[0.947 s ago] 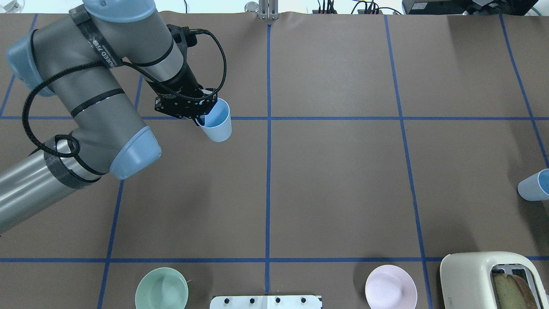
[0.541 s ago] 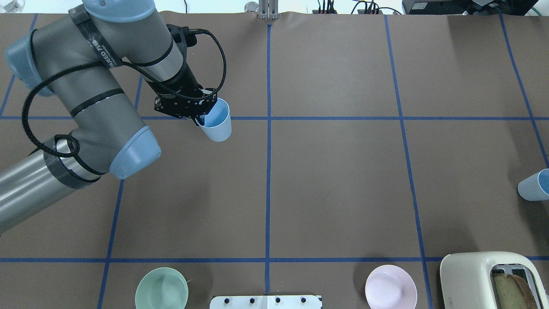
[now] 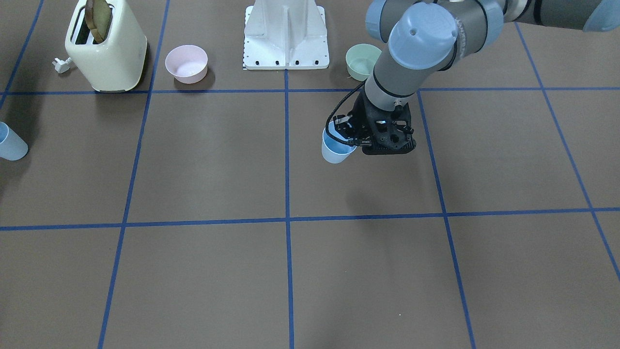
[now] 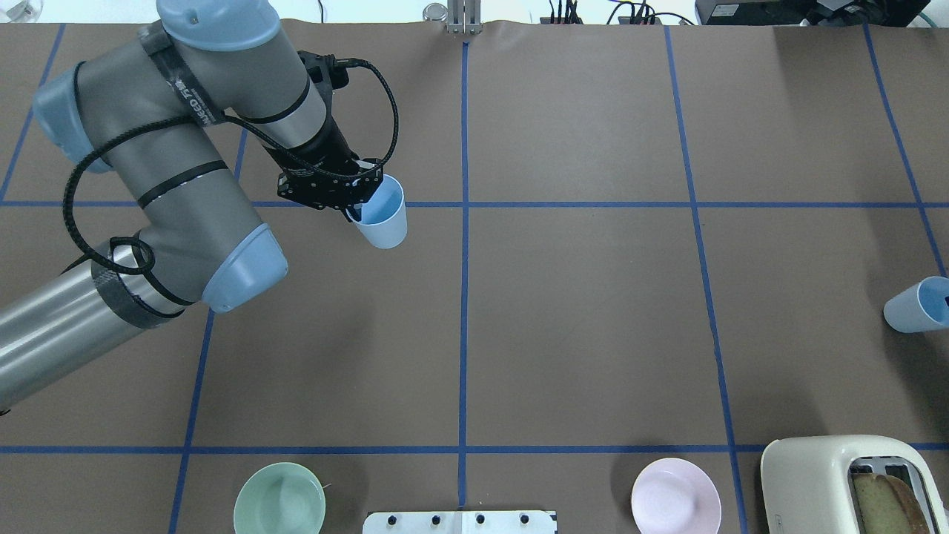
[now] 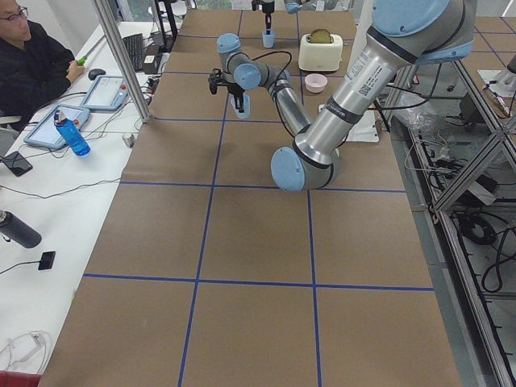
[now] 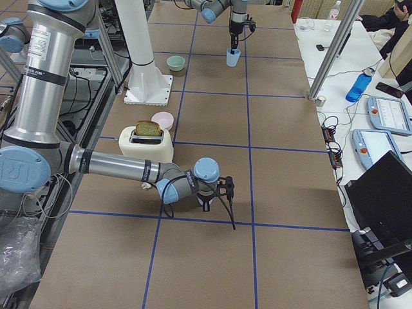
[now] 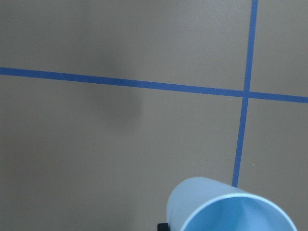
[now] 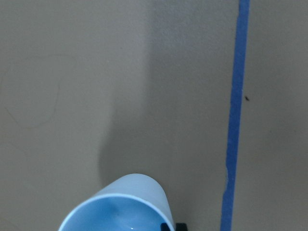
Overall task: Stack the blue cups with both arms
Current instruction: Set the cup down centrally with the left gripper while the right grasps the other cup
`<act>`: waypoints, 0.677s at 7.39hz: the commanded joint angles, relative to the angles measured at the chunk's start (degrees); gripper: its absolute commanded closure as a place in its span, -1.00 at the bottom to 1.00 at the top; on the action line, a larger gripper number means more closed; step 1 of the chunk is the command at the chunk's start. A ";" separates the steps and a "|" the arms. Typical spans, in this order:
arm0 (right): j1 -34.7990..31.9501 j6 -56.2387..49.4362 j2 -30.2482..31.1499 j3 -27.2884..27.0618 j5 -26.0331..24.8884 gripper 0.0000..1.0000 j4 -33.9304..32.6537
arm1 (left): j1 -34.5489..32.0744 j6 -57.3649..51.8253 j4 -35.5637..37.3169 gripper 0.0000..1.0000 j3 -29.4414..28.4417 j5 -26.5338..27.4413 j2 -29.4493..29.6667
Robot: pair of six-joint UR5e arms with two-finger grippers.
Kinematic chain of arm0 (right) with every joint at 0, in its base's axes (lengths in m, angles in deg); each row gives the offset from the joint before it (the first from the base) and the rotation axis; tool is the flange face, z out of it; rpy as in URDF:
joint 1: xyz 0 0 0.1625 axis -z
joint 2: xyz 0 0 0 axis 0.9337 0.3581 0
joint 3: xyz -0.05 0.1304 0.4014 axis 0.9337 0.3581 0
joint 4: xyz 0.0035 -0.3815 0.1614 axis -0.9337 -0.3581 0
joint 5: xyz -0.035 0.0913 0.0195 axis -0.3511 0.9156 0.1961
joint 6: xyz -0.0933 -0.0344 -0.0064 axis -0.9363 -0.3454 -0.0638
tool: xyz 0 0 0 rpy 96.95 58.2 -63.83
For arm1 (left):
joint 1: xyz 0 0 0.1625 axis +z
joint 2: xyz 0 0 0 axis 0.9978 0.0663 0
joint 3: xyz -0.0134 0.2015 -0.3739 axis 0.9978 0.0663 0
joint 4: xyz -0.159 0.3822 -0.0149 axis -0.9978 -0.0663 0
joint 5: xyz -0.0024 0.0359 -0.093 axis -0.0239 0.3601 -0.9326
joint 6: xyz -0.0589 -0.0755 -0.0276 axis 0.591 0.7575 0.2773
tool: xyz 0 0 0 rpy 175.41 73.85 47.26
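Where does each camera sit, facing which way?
Front-facing: across the table, facing the base; left arm holds blue cup.
Overhead: above the table, looking down; left arm, second cup.
Exterior left: table's left end; left arm near.
Exterior right: opposite end; right arm near.
Left wrist: downward, blue cup's rim.
Right wrist: downward, second cup.
Front and overhead share the toaster.

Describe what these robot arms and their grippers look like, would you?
The left arm and right arm are grey tubes with pale-blue round joint caps. Black bands circle them, some with white lettering too small to read. A looping black cable runs to the left gripper, a black perforated frame.
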 commanded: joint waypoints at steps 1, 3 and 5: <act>-1.12 -0.67 -7.53 0.26 0.95 1.00 -7.87 | 2.24 2.52 -5.53 1.00 -4.02 2.74 0.53; -3.76 -0.94 -15.88 -0.27 3.66 1.00 -18.50 | 3.65 4.82 -9.14 1.00 -8.32 3.38 2.89; -4.82 -0.94 -24.14 -0.71 3.86 1.00 -27.47 | 6.45 6.57 -12.47 1.00 -11.06 7.22 4.05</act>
